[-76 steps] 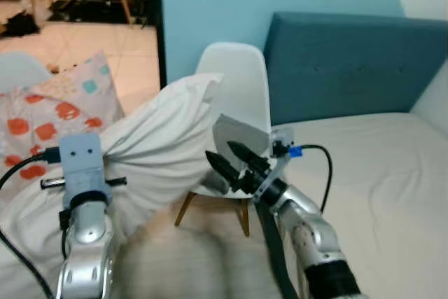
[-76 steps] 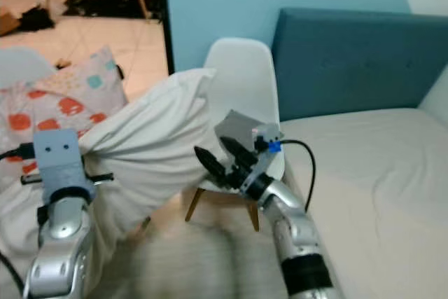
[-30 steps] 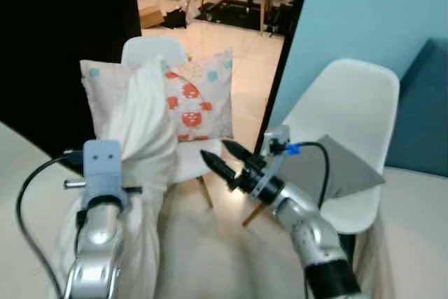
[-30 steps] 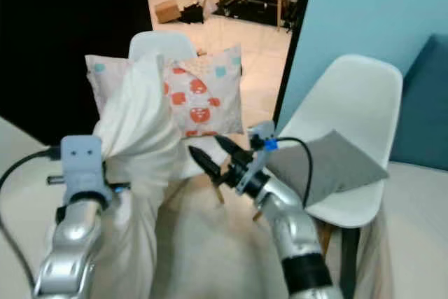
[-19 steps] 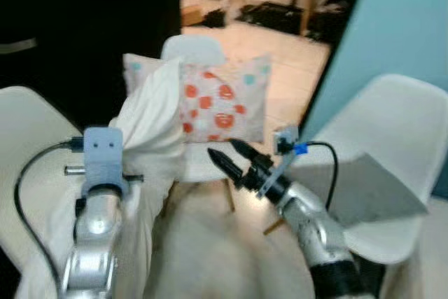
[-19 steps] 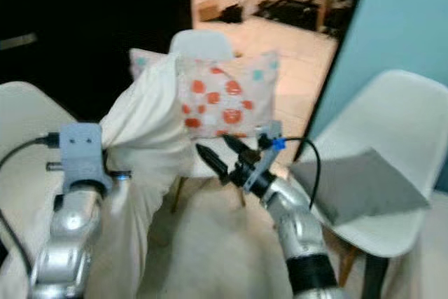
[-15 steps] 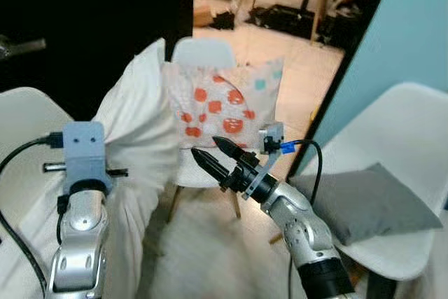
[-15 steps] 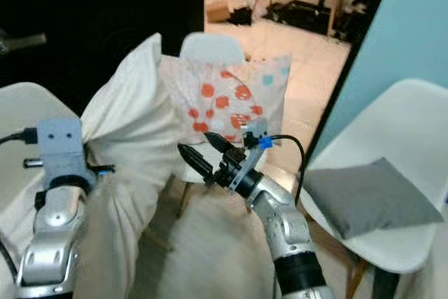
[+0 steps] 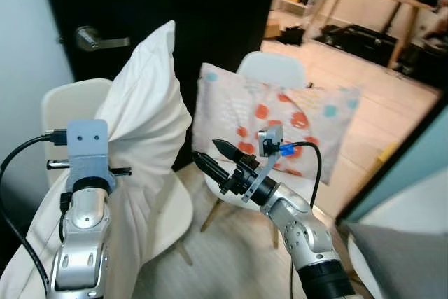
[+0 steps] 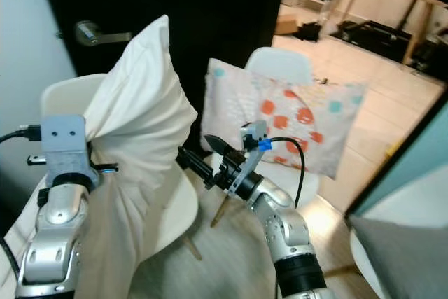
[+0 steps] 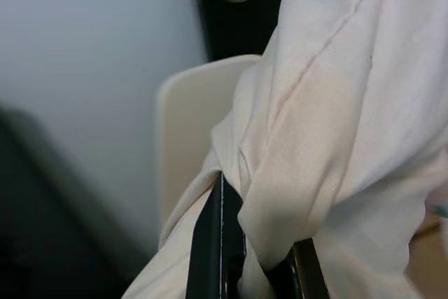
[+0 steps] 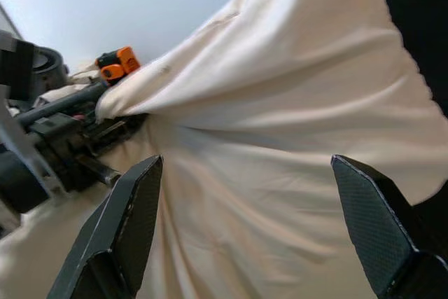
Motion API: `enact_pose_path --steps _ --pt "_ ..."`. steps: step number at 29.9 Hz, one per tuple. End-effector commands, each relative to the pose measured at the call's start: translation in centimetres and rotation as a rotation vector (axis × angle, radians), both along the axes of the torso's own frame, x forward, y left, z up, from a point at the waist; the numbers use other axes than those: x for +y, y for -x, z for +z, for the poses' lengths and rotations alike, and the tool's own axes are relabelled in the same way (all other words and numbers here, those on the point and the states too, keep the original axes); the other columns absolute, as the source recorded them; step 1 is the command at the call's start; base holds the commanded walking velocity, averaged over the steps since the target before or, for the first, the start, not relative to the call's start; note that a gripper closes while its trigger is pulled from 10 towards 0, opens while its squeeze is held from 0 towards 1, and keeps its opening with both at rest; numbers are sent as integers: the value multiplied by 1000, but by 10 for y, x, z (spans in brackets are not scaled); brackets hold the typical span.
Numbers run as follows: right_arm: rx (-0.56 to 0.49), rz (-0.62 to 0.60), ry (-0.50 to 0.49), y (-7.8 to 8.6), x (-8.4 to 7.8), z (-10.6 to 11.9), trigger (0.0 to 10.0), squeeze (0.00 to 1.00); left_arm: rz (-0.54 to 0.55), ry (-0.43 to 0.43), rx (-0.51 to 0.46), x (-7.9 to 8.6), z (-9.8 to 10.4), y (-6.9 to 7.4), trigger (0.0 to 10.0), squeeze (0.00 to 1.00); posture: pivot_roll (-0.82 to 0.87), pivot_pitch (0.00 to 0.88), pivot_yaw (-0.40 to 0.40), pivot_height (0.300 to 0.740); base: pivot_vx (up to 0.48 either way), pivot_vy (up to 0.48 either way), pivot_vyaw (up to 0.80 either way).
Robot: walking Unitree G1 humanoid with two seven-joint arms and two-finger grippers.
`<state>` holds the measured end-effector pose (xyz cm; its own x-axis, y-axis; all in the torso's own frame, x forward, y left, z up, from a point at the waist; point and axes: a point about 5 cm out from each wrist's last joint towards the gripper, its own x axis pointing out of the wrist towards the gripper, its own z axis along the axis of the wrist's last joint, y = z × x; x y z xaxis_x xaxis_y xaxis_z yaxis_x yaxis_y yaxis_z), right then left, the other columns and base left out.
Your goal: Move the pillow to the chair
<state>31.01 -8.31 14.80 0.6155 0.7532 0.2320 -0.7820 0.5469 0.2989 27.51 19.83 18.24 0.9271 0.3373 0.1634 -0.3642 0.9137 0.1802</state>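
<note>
Left wrist view: pillow (image 11: 329, 124) between left pincer (image 11: 248, 260) fingers.

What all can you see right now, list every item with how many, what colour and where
pillow: one, white, pinched in the left gripper, held up before the cream chair
cream chair: one, by the black door
patterned cushion: one, pale with red and teal spots, propped on the white chair
white chair: one, behind that cushion
grey cushion: one, on a seat at far right
door handle: one, silver, on the black door
left gripper: jaws shut on the pillow
right gripper: jaws open, beside the pillow
</note>
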Motion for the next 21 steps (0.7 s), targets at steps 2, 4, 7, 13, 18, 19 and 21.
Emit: enact_pose_path --steps 2,4,7,13,18,19,21 --pt "10 -9 3 1 -2 -2 10000 0 -24 -31 -84 -5 18 -1 10000 0 19 0 -76 740 0 0 650" --pt "14 -11 3 1 -3 -3 10000 0 -44 -35 -80 -7 17 -2 10000 0 19 0 -76 740 0 0 644" --pt "16 -13 5 1 -3 -3 10000 0 -54 -50 -78 -7 17 -3 10000 0 19 0 -76 740 0 0 648" --pt "45 -27 5 -1 -4 -5 10000 0 -59 -86 -70 -1 20 -4 10000 0 18 0 -78 740 0 0 429" --pt "75 -39 8 -3 -4 -7 10000 0 -77 -107 -63 -3 19 -5 10000 0 16 0 -74 740 0 0 0" --pt "75 -39 8 -3 -4 -7 10000 0 -77 -107 -63 -3 19 -5 10000 0 16 0 -74 740 0 0 0" --pt "74 -41 5 -3 -4 -7 10000 0 -93 -116 -61 -6 19 -5 10000 0 14 0 -74 740 306 0 0"
